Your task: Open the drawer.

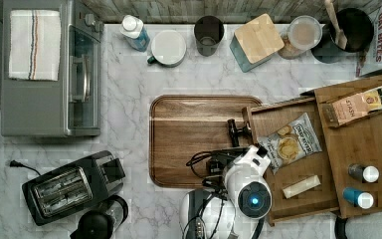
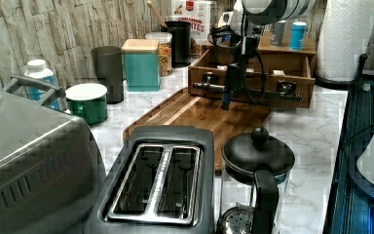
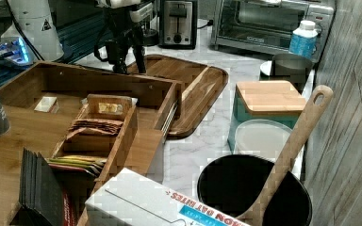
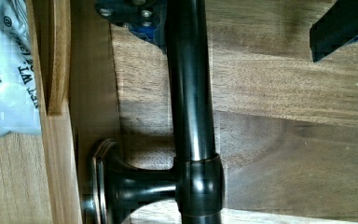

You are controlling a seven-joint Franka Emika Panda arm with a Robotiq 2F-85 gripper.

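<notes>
Rounded glossy white arm shell (image 1: 246, 172) noted, with a glowing blue round light on one joint. Looped black cables (image 1: 204, 160) are strung along the wrist. A black two-fingered gripper (image 2: 229, 90) is fitted; small screws seen.

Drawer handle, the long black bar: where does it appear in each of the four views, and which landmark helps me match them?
Top view: the handle is at the centre, on the left edge of the drawer.
Left view: it crosses the drawer front, upper centre-right.
Right view: it is hidden behind the drawer's far panel.
Wrist view: it crosses the middle.
Landmark: the cutting board lies beneath it.
</notes>
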